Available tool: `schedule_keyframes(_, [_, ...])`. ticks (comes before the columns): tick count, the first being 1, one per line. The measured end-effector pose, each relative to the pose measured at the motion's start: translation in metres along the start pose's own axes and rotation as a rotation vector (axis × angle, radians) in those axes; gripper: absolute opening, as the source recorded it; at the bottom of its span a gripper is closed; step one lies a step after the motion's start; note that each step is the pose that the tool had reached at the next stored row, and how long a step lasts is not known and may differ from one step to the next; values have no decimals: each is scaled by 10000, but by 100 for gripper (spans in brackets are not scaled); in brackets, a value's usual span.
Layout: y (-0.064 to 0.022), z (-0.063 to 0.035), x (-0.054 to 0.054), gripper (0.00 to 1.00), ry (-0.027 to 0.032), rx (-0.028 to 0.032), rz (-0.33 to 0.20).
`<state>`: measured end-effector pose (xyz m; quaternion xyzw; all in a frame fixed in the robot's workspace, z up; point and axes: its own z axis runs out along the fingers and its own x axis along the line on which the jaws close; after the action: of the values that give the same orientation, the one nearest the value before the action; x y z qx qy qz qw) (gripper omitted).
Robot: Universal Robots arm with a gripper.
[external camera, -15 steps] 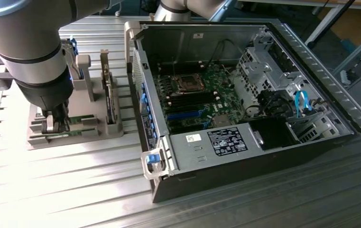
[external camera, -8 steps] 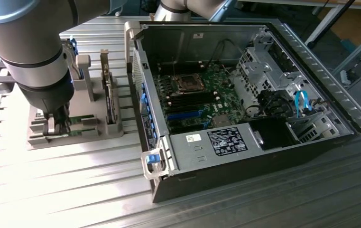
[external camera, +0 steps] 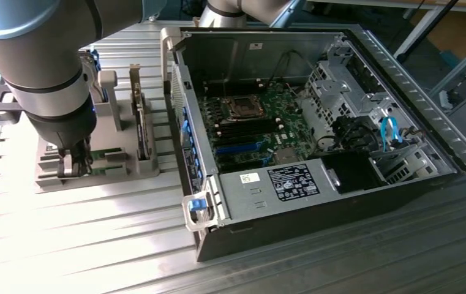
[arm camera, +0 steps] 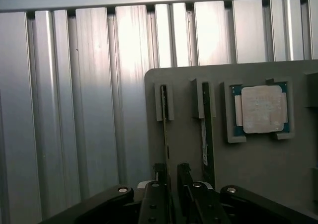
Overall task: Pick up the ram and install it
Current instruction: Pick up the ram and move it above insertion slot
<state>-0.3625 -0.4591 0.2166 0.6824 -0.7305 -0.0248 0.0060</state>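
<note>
Two green ram sticks stand on edge in slots of a grey holder (arm camera: 248, 174). My gripper (arm camera: 171, 177) is low over the holder, its two dark fingers (arm camera: 159, 177) on either side of the middle of one ram (arm camera: 164, 124). The stick lies close against one finger, with a gap to the other, so the jaws stand open. The second ram (arm camera: 205, 129) sits one slot over. In the exterior view my gripper (external camera: 75, 165) reaches down into the holder (external camera: 127, 165) at that view's left, beside the open computer case (external camera: 315, 122).
A square silver processor (arm camera: 262, 109) lies in a recess of the holder beyond the second stick. The case's side wall (external camera: 185, 122) rises right beside the holder. The motherboard (external camera: 245, 125) lies exposed inside. Everything rests on a ribbed metal table (external camera: 93, 233).
</note>
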Motion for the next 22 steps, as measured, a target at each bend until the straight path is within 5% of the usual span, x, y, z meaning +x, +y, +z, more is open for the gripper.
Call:
schedule_keyframes(9, [-6,45,0,24,-3,4,1])
schedule_keyframes(22, [-124,37,-7,24,0,1,0])
